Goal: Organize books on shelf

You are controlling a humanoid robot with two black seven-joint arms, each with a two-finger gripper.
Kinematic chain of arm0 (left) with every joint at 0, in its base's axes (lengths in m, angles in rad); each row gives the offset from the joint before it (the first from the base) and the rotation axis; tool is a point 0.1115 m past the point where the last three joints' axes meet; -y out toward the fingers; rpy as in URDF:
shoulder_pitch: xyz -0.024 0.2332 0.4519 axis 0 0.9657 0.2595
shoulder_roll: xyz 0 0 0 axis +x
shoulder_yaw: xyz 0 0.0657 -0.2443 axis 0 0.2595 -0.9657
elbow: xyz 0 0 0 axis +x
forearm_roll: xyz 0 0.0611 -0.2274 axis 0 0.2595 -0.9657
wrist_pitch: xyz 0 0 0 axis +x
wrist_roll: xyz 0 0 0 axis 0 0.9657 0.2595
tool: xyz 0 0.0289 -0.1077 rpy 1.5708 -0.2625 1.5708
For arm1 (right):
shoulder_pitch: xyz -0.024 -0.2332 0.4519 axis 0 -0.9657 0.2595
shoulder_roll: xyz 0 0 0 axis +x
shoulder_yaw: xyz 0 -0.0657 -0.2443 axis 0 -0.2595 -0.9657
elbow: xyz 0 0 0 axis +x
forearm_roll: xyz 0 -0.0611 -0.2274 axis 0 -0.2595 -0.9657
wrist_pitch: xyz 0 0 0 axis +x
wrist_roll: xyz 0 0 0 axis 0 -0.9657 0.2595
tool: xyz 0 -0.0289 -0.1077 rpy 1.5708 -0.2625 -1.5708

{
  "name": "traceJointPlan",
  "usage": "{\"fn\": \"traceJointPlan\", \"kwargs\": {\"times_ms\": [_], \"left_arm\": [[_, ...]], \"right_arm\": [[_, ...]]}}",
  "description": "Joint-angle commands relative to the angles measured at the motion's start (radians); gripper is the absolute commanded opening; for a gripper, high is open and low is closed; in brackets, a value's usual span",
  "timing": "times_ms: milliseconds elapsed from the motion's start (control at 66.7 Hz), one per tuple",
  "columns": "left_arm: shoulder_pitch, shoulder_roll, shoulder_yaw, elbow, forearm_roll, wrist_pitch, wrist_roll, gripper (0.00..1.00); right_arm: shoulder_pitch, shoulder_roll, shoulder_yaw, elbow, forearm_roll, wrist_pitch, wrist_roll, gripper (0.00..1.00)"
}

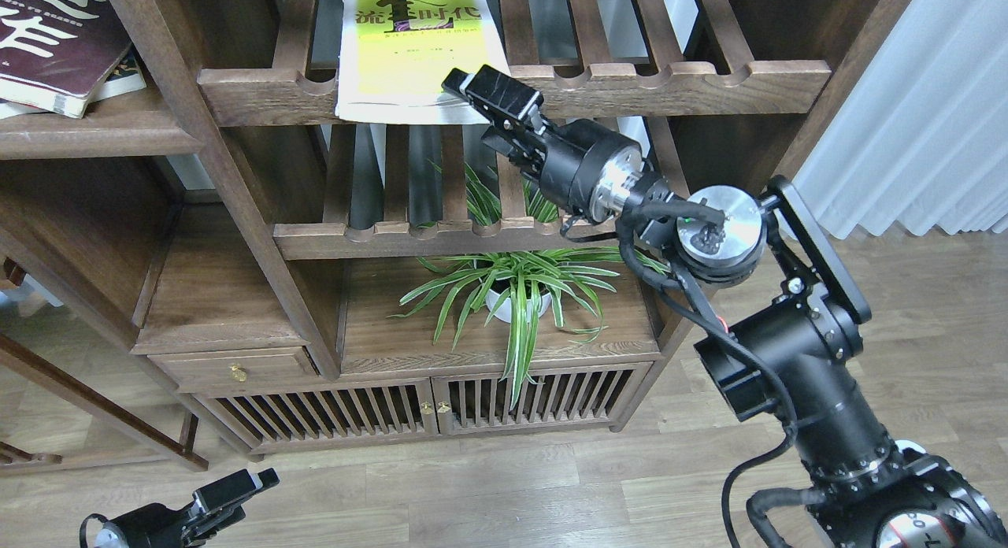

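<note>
The yellow-green book point(409, 52) lies flat on the upper slatted rack point(669, 83), its front edge hanging over the notched rail. My right gripper point(470, 107) is at the book's front right corner. One finger point(496, 93) lies over the corner, the other sits below the rail, and the jaws look open. The thick maroon book point(47, 44) lies on the solid dark-brown shelf point(94, 135) at the top left, on top of a smaller book point(126, 79) whose edge alone shows. My left gripper point(232, 493) is low over the floor at the bottom left, small and dark.
A second slatted rack point(425, 237) sits below the first. A potted spider plant point(512, 296) stands on the cabinet top under my right arm. A small drawer point(236, 368) and slatted cabinet doors point(425, 410) are below. A white curtain point(929, 123) hangs at the right.
</note>
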Motion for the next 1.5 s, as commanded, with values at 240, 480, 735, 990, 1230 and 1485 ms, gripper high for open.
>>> {"fn": "traceJointPlan", "kwargs": {"times_ms": [240,480,735,990,1230,1485], "left_arm": [[0.0,-0.001,0.0,0.009,0.0,0.0,-0.001,0.99],[0.0,-0.001,0.0,0.009,0.0,0.0,-0.001,0.99],[0.0,-0.001,0.0,0.009,0.0,0.0,-0.001,0.99],[0.002,0.001,-0.008,0.012,0.0,0.0,-0.001,0.99],[0.002,-0.001,-0.012,0.022,0.0,0.0,-0.001,0.99],[0.003,-0.001,-0.068,0.022,-0.011,0.0,-0.008,0.99]], "right_arm": [[0.041,0.0,-0.013,-0.055,-0.01,0.0,0.017,0.82],[0.078,0.0,-0.013,-0.093,-0.01,0.0,0.02,0.73],[0.075,0.0,-0.005,-0.095,0.001,0.053,0.014,0.39],[0.067,0.0,0.001,-0.095,0.052,0.179,0.005,0.04],[0.063,0.0,0.008,-0.092,0.065,0.216,-0.029,0.03],[-0.103,0.0,0.099,-0.007,0.101,0.317,-0.05,0.01]]}}
